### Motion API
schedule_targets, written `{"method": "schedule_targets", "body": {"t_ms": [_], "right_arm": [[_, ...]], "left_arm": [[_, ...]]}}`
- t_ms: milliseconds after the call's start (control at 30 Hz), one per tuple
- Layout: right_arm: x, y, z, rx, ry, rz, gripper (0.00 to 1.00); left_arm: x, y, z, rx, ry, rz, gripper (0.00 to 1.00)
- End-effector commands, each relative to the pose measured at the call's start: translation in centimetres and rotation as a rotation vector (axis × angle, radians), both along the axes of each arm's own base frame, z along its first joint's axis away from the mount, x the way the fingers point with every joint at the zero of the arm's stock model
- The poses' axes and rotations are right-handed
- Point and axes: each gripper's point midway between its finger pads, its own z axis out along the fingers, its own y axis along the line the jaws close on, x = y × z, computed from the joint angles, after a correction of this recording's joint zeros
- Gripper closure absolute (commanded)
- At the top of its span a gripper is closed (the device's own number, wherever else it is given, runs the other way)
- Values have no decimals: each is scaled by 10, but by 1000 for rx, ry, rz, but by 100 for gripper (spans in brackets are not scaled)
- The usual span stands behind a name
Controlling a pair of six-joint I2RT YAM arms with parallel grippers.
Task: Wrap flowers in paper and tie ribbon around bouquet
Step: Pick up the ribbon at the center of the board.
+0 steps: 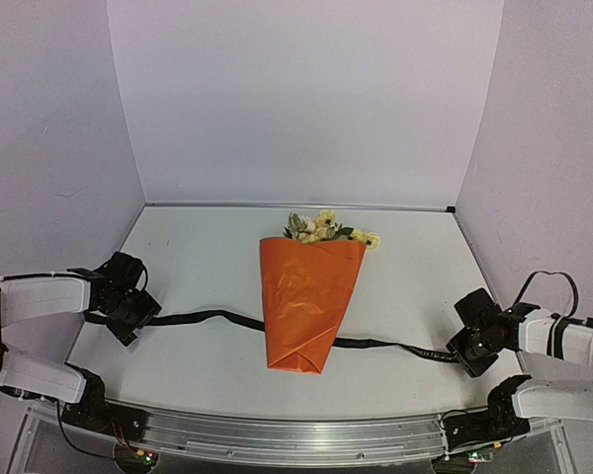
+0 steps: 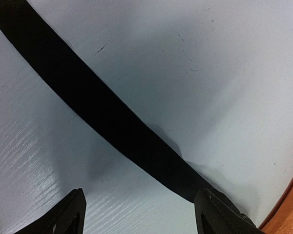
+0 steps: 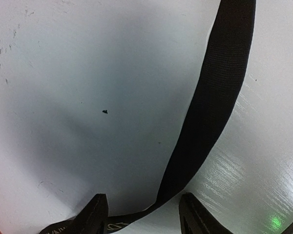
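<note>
Orange bouquet: lies mid table, flowers at far end.
Black ribbon: flat on table, passing under bouquet's narrow end.
My left gripper: jaws apart, holding nothing.
My right gripper: jaws apart, ribbon between them.

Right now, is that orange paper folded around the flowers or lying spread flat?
Folded: the paper forms a cone, flowers poking from its wide end.

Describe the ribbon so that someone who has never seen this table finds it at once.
Start at the white table, where an orange paper bouquet lies in the middle. A long strip crosses the table from left to right and disappears beneath the cone's narrow near end: that is the ribbon. Of the things lying there, it alone is black, flat and floppy.
</note>
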Motion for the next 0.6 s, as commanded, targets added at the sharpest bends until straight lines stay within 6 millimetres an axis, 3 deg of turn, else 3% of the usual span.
{"method": "schedule_targets", "body": {"t_ms": [0, 233, 433, 567], "right_arm": [[0, 5, 0, 18, 16, 26, 51], [2, 6, 3, 24, -5, 42, 54], [2, 0, 4, 7, -51, 24, 54], [2, -3, 4, 5, -72, 15, 54]], "left_arm": [[25, -3, -4, -25, -19, 59, 19], [26, 18, -17, 118, 69, 103, 32], [18, 23, -41, 196, 209, 52, 38], [20, 19, -50, 205, 265, 5, 54]]}}
